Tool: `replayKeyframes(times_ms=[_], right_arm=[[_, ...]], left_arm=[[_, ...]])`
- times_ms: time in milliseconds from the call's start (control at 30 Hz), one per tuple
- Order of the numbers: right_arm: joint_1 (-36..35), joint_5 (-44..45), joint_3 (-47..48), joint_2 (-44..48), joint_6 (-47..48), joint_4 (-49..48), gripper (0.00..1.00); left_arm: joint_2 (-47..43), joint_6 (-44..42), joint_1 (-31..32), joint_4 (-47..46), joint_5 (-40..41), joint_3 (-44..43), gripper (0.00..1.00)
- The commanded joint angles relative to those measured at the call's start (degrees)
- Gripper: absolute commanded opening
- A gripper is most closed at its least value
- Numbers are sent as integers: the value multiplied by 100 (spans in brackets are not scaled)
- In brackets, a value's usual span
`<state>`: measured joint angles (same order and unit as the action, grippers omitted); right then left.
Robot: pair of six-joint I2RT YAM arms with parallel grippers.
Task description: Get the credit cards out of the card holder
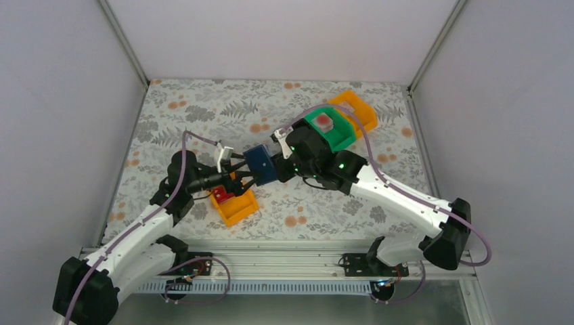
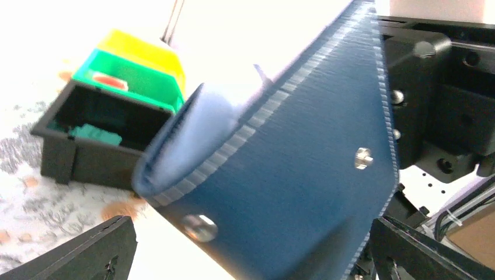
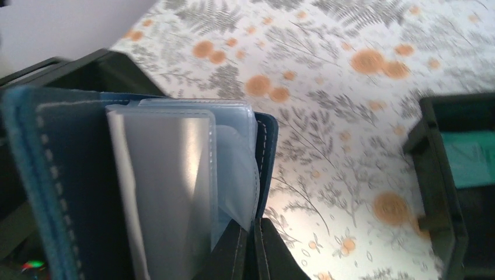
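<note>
**Fig.** The card holder point(image 1: 260, 164), ribbed navy with metal snap studs point(image 2: 363, 157), is hanging open above the counter point(image 1: 203, 108), near its middle. My right claw point(image 3: 251, 248) is clamping its stitched edge, jaws pressed together. My left claw point(image 1: 241, 172) is gaping wide just beside the opposite flap, gripping nothing. The clear sleeves point(image 3: 169, 186) are glossy, limp and slippery, so I am judging the left fingers point(image 2: 87, 251) should enter one pocket squarely and nip only a card's rigid edge. Whether any card is inside, I cannot tell.
</note>
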<state>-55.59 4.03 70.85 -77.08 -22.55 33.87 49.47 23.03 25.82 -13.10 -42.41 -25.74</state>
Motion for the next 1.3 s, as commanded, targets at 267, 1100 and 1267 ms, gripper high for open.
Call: replayKeyframes(times_ms=[267,1100,1267], right_arm=[[113,-2019,-78,982,2257,-951,4],[388,-3449,-442,771,3195,-1110,51],[385,-3838,-393,631,3120,-1219,20]], left_arm=[[-88,-1726,-244,-141,-2061,-713,32],[-414,-2981,-208,-200,-2757,-823,2],[-413,-2901,-193,-235,-2709,-741,3]])
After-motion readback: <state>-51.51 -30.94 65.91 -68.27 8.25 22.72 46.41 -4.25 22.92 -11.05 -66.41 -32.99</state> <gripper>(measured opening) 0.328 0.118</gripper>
